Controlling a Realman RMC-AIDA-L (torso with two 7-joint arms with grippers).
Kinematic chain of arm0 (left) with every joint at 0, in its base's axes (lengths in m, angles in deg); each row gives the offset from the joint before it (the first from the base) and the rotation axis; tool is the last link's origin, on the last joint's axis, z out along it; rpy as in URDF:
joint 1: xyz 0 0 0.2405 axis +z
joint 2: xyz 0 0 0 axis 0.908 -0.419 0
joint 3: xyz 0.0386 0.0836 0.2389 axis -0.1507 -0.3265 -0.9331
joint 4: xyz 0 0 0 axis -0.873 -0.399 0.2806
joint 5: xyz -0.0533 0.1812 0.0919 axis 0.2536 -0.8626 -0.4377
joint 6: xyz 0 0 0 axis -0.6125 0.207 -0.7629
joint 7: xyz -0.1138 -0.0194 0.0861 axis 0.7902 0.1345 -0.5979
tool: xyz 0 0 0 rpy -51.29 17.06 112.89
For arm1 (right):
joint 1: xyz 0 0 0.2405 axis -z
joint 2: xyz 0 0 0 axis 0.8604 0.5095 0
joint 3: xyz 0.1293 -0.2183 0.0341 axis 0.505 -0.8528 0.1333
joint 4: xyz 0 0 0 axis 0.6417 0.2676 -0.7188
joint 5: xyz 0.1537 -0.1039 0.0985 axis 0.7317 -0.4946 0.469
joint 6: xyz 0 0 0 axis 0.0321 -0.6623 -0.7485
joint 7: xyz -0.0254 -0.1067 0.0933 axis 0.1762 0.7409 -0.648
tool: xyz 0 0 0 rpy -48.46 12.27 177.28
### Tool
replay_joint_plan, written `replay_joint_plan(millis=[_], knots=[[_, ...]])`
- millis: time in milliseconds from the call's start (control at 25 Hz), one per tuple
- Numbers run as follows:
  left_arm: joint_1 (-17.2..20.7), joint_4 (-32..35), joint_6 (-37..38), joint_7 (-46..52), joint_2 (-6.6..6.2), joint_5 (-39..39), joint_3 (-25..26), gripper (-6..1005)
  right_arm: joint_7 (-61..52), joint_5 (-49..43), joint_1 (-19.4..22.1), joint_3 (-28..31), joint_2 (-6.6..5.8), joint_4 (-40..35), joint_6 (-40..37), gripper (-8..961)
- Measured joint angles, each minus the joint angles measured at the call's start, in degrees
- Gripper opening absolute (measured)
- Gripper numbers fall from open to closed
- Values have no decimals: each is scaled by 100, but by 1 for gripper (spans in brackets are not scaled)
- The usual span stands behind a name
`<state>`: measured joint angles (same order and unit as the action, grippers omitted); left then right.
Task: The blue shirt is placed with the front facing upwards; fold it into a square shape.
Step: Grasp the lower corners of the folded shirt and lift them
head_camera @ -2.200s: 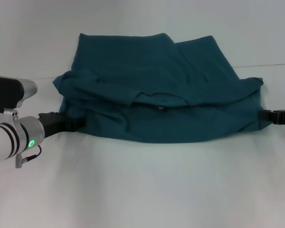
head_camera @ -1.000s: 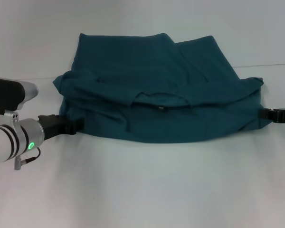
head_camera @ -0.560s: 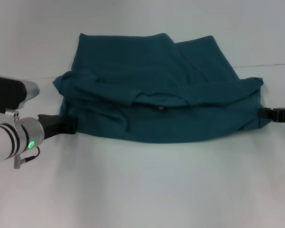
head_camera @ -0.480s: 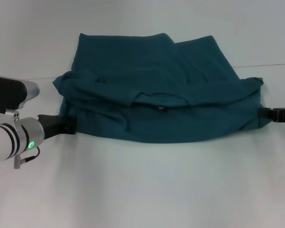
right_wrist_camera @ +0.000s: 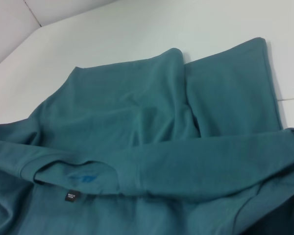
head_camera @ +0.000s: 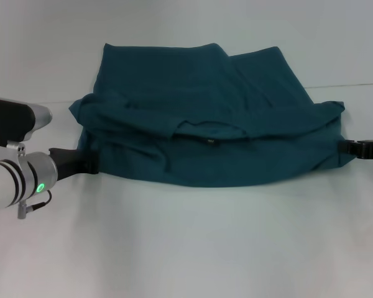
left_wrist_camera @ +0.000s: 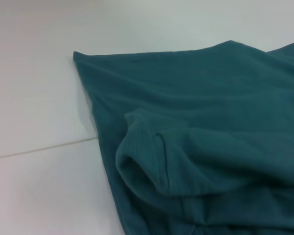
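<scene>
1. The blue shirt [head_camera: 211, 124] lies bunched across the middle of the white surface [head_camera: 186, 248], its near part folded back over itself, with the neck label [head_camera: 209, 141] facing up.
2. The left tool [head_camera: 87, 162] sits at the shirt's left edge and the right tool [head_camera: 347, 149] at its right edge; the left one is shut, perhaps pinching cloth, but I cannot tell whether the right one is spread or pinching cloth.
3. Risk, as I judge it: uneven pulls from the two sides could skew the fold, and loose layers may slide.

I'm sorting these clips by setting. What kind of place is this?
Probably a lab or test bench for cloth folding, not a home: a plain white table holding only the blue shirt, with the left gripper and the right gripper at its two sides.
</scene>
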<state>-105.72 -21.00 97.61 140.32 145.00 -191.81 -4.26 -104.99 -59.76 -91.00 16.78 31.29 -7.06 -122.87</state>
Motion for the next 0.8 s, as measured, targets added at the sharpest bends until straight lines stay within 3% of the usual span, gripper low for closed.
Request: replay_joint_plan(millis=[240, 520, 800], knots=[[117, 233, 64, 94, 0, -36, 37, 10, -2, 1, 17, 0, 0, -5, -1, 31], [182, 456, 177, 641, 1, -644, 35, 9, -2, 65, 78, 16, 0, -7, -1, 31], [477, 929, 802, 765, 5, -650, 135, 8, 39, 80, 117, 18, -33, -14, -121, 32]])
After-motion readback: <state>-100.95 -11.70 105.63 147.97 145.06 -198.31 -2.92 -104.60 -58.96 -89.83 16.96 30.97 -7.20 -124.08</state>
